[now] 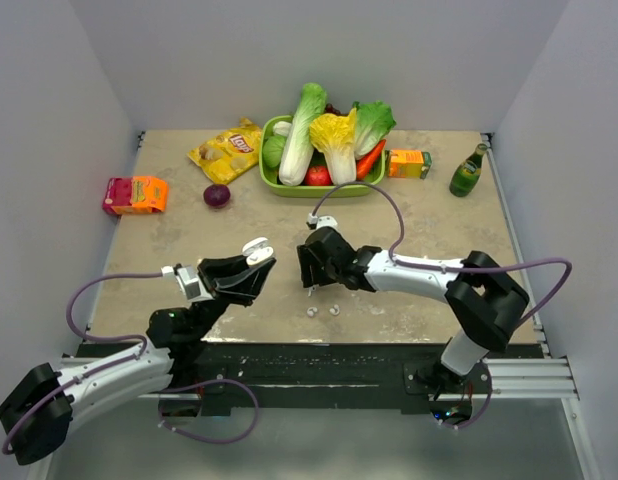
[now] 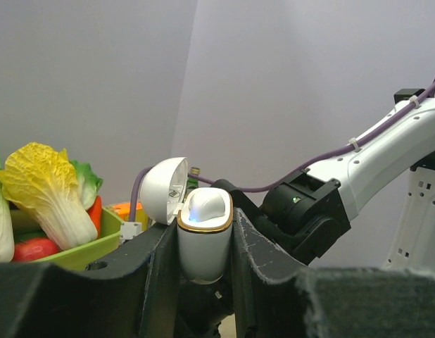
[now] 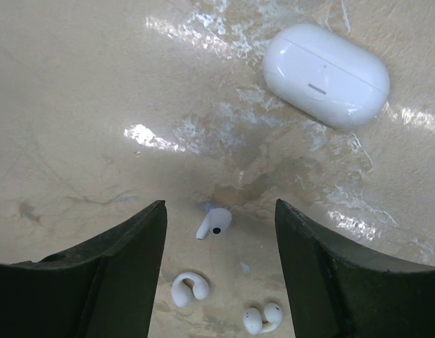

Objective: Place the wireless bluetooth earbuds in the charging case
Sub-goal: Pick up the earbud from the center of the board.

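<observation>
My left gripper (image 1: 251, 268) is shut on a white charging case with a gold rim (image 1: 256, 250) and holds it above the table with the lid open. In the left wrist view the case (image 2: 203, 211) stands upright between the fingers (image 2: 263, 246), with a blue glow inside. My right gripper (image 1: 309, 268) is open and hovers over the earbuds (image 1: 312, 311). In the right wrist view a stemmed bud (image 3: 214, 222) lies between the jaws. Two curved clip buds (image 3: 188, 289) (image 3: 263, 318) lie nearer the wrist.
A closed white case (image 3: 326, 74) lies on the table beyond the buds. At the back are a green basket (image 1: 272, 185) of vegetables, a chips bag (image 1: 227, 150), a purple onion (image 1: 217, 196), a pink-orange packet (image 1: 135, 194), a juice box (image 1: 409, 163) and a green bottle (image 1: 468, 172).
</observation>
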You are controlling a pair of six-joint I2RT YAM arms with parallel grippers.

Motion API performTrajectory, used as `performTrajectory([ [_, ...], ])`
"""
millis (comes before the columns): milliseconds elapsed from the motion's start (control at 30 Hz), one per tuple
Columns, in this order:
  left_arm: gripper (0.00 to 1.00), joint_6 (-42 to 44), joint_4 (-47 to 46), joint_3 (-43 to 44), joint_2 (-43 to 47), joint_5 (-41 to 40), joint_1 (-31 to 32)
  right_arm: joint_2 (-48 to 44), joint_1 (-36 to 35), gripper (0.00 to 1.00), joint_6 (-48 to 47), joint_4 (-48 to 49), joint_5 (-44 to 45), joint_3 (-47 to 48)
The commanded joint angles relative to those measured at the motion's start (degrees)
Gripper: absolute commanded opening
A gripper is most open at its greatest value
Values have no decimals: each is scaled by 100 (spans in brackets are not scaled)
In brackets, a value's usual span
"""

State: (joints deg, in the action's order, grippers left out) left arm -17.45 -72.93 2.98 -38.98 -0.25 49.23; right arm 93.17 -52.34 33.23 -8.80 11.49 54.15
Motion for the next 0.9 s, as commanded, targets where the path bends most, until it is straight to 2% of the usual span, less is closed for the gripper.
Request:
performTrajectory([
  [0, 0, -109, -257, -597, 22, -274, 60, 219, -119, 64, 368, -605, 328, 289],
  [433, 0, -171, -178, -588, 84, -335, 148, 1089, -268, 61, 509, -1238, 407, 983],
  [633, 0, -153, 24, -606, 259, -458, 209, 1239, -330, 52, 535, -1615, 451, 1062],
  [867, 0, -144, 94, -588, 312, -494, 288, 1353, -427, 52, 474, -2143, 416, 1255],
])
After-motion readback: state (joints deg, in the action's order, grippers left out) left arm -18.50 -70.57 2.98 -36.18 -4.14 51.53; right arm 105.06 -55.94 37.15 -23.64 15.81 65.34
